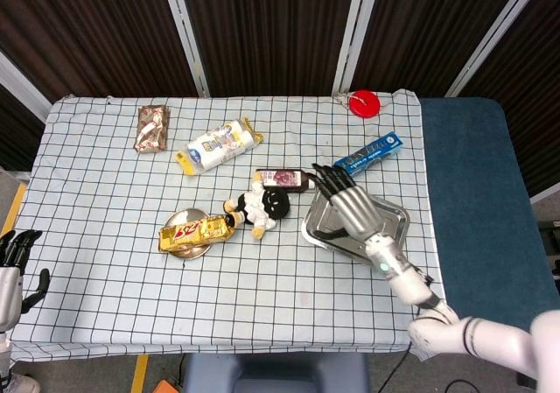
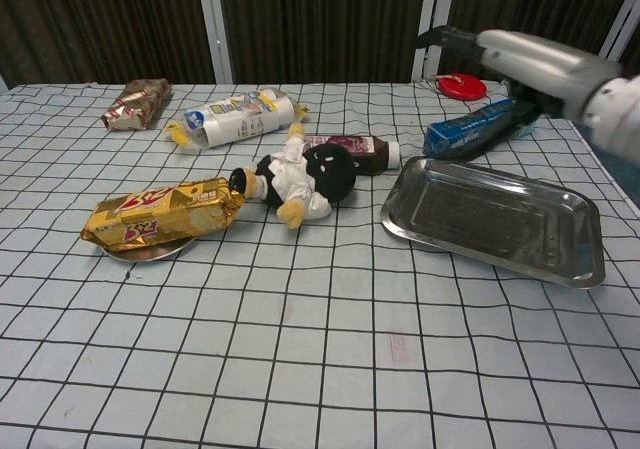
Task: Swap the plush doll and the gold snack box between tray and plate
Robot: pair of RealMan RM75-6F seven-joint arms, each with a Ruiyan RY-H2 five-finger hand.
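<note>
The black-and-white plush doll (image 1: 261,207) (image 2: 300,176) lies on the checked cloth between the plate and the tray, its feet close to the snack box. On the small round metal plate (image 1: 194,249) (image 2: 150,253) rests the gold snack box (image 1: 194,231) (image 2: 162,210). The steel tray (image 1: 394,234) (image 2: 500,219) stands empty at the right. My right hand (image 1: 345,202) (image 2: 520,59) hovers above the tray, fingers spread, holding nothing. My left hand (image 1: 13,262) hangs past the table's left edge, fingers apart.
A dark brown bottle (image 1: 284,178) (image 2: 352,149) lies behind the doll. A blue box (image 1: 367,156) (image 2: 478,129), a red lid (image 1: 365,104), a white-and-yellow packet (image 1: 219,146) (image 2: 236,116) and a brown wrapped packet (image 1: 151,128) (image 2: 137,102) sit further back.
</note>
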